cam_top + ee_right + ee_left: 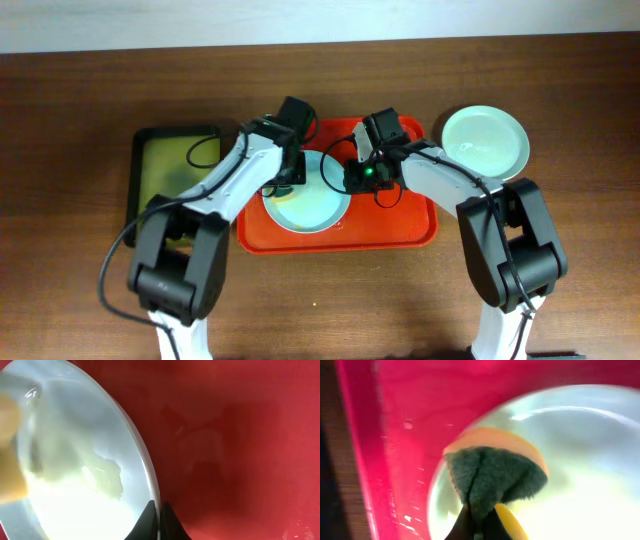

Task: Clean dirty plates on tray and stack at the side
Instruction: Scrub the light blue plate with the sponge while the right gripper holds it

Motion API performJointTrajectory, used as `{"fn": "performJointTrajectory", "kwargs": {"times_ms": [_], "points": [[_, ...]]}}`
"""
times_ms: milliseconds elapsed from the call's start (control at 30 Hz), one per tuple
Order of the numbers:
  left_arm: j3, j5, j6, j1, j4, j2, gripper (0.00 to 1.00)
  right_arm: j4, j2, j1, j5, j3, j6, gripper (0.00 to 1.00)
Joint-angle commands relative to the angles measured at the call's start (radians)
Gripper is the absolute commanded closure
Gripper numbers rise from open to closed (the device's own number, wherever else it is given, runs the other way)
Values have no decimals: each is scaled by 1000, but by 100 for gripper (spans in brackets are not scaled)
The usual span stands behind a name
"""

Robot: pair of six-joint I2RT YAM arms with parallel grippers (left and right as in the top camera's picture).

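Note:
A pale blue plate (pixel 312 200) with yellow smears lies on the red tray (pixel 400 225). My left gripper (pixel 288 178) is shut on a sponge (pixel 492 477) with a dark green scouring face and yellow body, pressed on the plate's left part (pixel 580 460). My right gripper (pixel 352 178) is shut on the plate's right rim (pixel 145 467), with a yellowish smear (pixel 107 477) showing on the plate. A pale mint green plate (pixel 484 142) sits on the table right of the tray.
A smaller black tray (pixel 172 170) with a yellow-green inside stands left of the red tray, partly under my left arm. The wooden table (pixel 80 120) surrounds both trays. The red tray floor (pixel 240 435) lies right of the held rim.

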State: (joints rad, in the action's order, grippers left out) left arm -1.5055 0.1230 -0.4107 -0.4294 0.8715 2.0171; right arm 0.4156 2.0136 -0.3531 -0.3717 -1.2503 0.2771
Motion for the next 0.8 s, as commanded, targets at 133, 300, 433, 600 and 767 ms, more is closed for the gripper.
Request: {"fn": "performJointTrajectory", "kwargs": {"times_ms": [133,300,433,600,767], "points": [[37,-284,23,-13,-24,-44,100,-5,0,6,-4,-12,-6,96],[113,-284,23,-13,-79,-9,100,-5,0,6,-14,-12,-7,96],[166,-254,23,-13,-158,26,100,-10,0,6,-14,-12,-6,96],[212,183,23,-13,-162,38,100,-8,0,6,-14,-12,-7,96],[206,477,-25,-13,-134,37,100,-9,0,6,-14,-12,-7,96]]}}
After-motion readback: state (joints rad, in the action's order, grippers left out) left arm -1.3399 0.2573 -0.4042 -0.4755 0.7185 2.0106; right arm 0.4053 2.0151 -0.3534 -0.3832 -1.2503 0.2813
